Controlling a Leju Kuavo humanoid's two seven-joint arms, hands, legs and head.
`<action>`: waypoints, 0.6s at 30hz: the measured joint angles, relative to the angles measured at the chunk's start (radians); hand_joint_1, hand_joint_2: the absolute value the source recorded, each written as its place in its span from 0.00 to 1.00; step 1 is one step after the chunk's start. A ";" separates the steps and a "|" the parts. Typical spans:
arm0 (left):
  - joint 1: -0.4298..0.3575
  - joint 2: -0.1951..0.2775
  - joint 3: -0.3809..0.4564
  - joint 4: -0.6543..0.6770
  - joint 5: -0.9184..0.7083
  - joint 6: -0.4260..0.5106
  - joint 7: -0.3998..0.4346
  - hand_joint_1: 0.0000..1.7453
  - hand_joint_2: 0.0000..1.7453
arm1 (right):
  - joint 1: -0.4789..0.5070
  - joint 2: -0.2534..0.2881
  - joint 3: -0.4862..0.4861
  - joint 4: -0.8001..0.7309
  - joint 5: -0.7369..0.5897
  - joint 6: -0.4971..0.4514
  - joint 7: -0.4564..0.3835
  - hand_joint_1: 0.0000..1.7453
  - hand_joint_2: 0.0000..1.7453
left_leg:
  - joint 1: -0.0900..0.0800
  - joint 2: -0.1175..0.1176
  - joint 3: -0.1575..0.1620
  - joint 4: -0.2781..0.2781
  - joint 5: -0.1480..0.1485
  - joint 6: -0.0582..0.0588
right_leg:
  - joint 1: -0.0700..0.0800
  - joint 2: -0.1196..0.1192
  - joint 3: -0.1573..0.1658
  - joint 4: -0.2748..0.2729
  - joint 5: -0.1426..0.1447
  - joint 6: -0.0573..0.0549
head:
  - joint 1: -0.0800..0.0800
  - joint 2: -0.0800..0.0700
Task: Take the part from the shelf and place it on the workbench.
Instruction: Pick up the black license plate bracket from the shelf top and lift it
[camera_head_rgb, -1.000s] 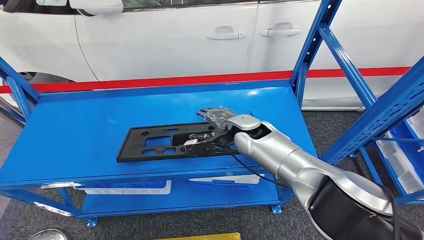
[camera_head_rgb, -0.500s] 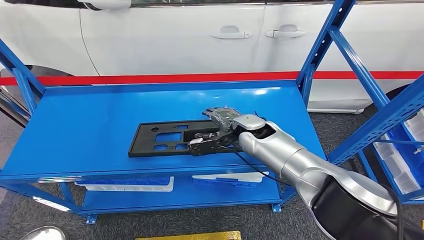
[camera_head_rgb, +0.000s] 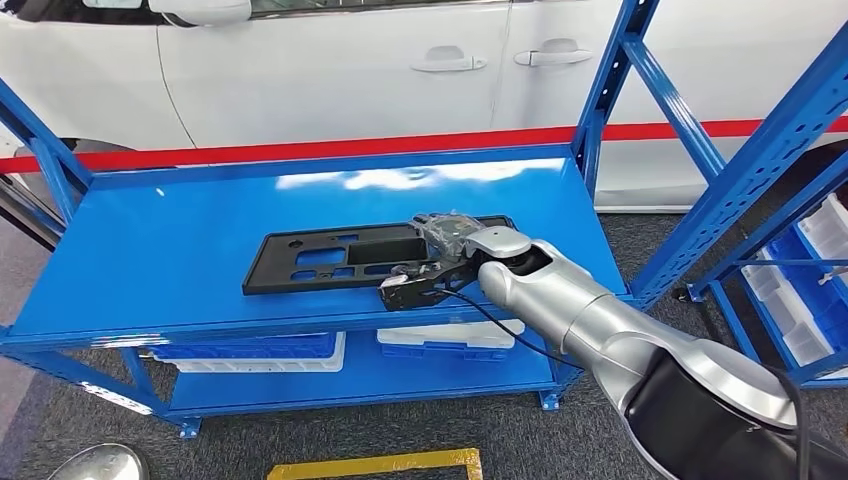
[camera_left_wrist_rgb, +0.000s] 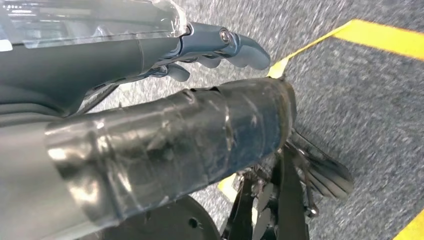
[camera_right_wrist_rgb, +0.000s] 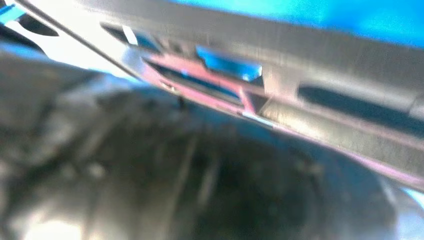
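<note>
A flat black plastic part (camera_head_rgb: 320, 258) with several cut-outs lies lengthwise on the top board of the blue shelf (camera_head_rgb: 180, 240). My right hand (camera_head_rgb: 440, 255), wrapped in clear film, grips the part's right end, with the thumb under its near edge. In the blurred right wrist view the part (camera_right_wrist_rgb: 320, 75) runs close past the hand, with blue shelf behind it. My left hand (camera_left_wrist_rgb: 150, 50) hangs over grey carpet, fingers loosely extended and holding nothing.
A white car (camera_head_rgb: 350, 70) stands right behind the shelf. White bins (camera_head_rgb: 250, 350) sit on the lower board. A second blue rack (camera_head_rgb: 760, 160) with bins rises at the right. Yellow floor tape (camera_head_rgb: 370, 465) runs in front of the shelf.
The whole picture has shifted, so the camera moved. My right hand keeps its grip on the part, which still lies in about the same place on the shelf.
</note>
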 joint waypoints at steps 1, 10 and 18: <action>0.000 0.000 0.001 0.000 0.004 -0.004 -0.006 0.00 0.00 | 0.001 0.000 0.001 0.000 0.000 0.000 0.000 0.00 0.00 | 0.001 0.000 -0.012 0.050 -0.018 -0.003 | 0.001 -0.001 -0.008 0.001 0.005 0.000 | 0.000 0.000; -0.001 0.001 0.005 0.000 -0.001 0.004 0.008 0.00 0.00 | -0.003 -0.001 0.003 0.000 0.000 0.003 0.003 0.00 0.00 | -0.007 -0.001 0.184 -0.216 0.055 0.024 | 0.007 -0.001 -0.045 0.025 0.026 0.027 | 0.000 0.000; 0.000 0.001 0.006 0.000 -0.007 0.002 0.017 0.00 0.00 | 0.005 -0.016 0.008 0.000 -0.004 0.013 -0.001 0.00 0.00 | 0.003 0.004 0.172 -0.228 0.076 0.051 | -0.010 0.002 -0.160 0.294 -0.098 0.061 | 0.002 0.000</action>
